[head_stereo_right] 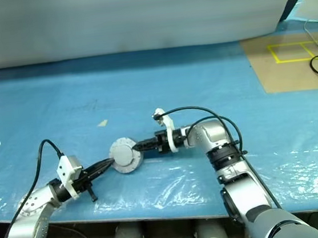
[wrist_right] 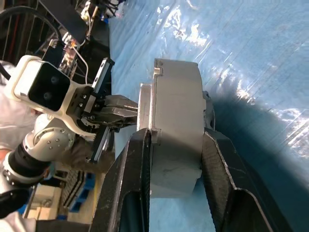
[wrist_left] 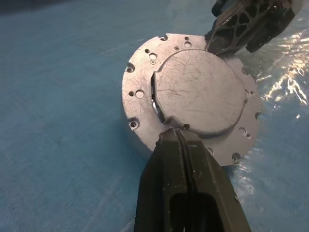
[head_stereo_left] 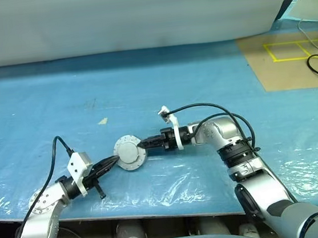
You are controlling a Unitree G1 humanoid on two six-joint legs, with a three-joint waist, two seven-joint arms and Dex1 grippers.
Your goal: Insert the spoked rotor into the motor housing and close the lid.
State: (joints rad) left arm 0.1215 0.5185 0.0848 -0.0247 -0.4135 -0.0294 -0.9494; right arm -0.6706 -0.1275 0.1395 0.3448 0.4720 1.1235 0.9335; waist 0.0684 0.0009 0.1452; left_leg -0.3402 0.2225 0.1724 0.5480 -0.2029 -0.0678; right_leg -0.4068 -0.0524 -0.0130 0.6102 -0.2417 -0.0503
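- My right gripper (wrist_right: 174, 159) is clamped on the motor housing (wrist_right: 176, 125), 1 finger on each flat face, pinching it through its thickness with the lid (wrist_left: 200, 92) shut.
- My left gripper (wrist_left: 186, 145) has its 2 fingers pressed together, tips touching the housing rim on the side opposite my right gripper.
- The housing sits between my 2 grippers, at or just above the blue sheet (head_stereo_left: 59, 101); I cannot tell whether it rests on it.
- The lid's plain grey face is toward my left wrist; it looks seated, with a thin gap along 1 edge.
- The spoked rotor is presumably inside; I cannot confirm that.
- Risk: the left tips push sideways on the rim, so the housing could pivot or slip in the right pinch.
- Risk: the lid gap may mean it is not fully closed; releasing now could let it swing open.
- Risk: the crinkly plastic under it could let it slide.
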